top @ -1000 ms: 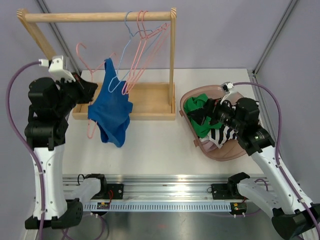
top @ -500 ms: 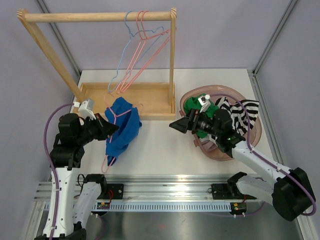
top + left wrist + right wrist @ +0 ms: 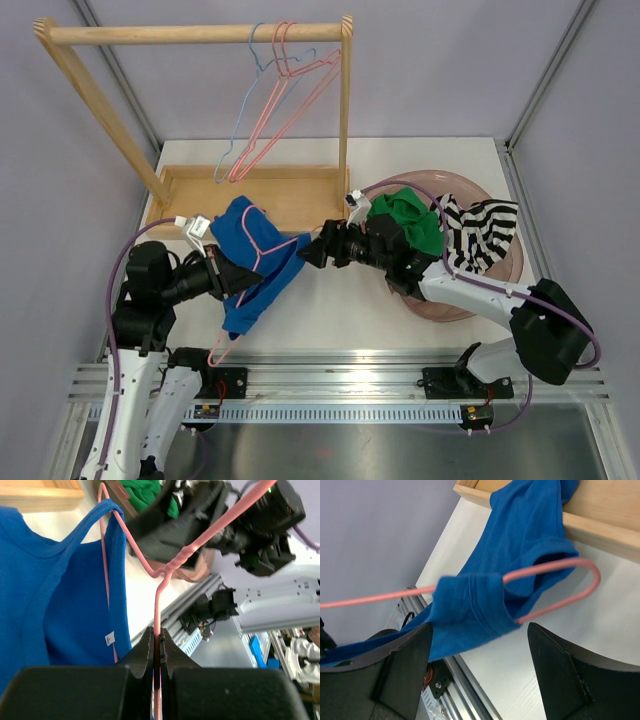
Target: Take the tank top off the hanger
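Top external: left gripper (image 3: 246,276), lower left, has its jaws pinched shut on the pink hanger (image 3: 263,249). The blue tank top (image 3: 243,232) is draped on the hanger, low over the worktop (image 3: 330,320), left of centre and just in front of the rack base (image 3: 310,195). Right gripper (image 3: 308,255) sits mid-frame just right of the top, jaws wide apart and gripping nothing; its wrist view shows a strap bunched on the hanger end ahead of them.

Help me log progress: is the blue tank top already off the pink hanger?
No, the blue tank top has fabric wrapped around the end of the pink hanger in the right wrist view.
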